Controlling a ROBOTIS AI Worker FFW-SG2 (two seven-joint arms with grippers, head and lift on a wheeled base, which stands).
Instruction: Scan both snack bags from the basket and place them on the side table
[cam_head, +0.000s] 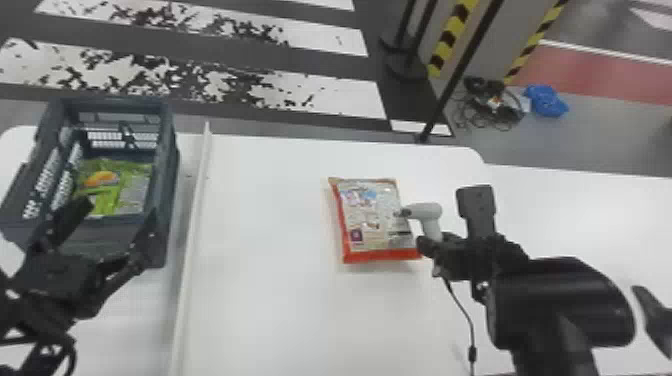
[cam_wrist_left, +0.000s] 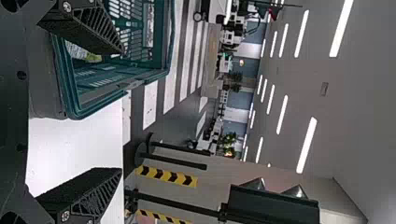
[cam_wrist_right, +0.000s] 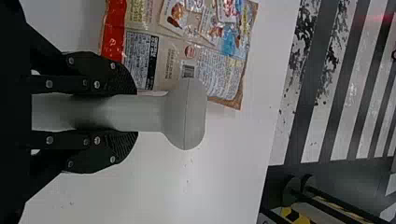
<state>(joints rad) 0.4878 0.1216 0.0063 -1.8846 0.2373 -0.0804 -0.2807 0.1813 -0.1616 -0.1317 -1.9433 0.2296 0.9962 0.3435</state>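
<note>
Green snack bag (cam_head: 112, 187) blurred, basket (cam_wrist_left: 69, 100) cut off in left wrist view

We see the basket (cam_head: 171, 137) at the left of the table (cam_head: 260, 300), with one snack bag (cam_head: 112, 185) lying inside on its bottom. Our left gripper (cam_head: 120, 209) is at the basket's near end. Just right of the basket, a divider (cam_head: 192, 200) runs from the near side to the far side. Right of that, a second snack bag (cam_head: 370, 215) lies on the table. The scanner (cam_head: 425, 210) is in our right gripper (cam_head: 434, 245), at that bag's right side, its cord (cam_head: 465, 310) hanging nearer us. Another table (cam_head: 575, 210) adjoins on the right. Behind the tables, a heap of cables (cam_head: 492, 105) lies on the floor, right of a post (cam_head: 452, 85).
</note>
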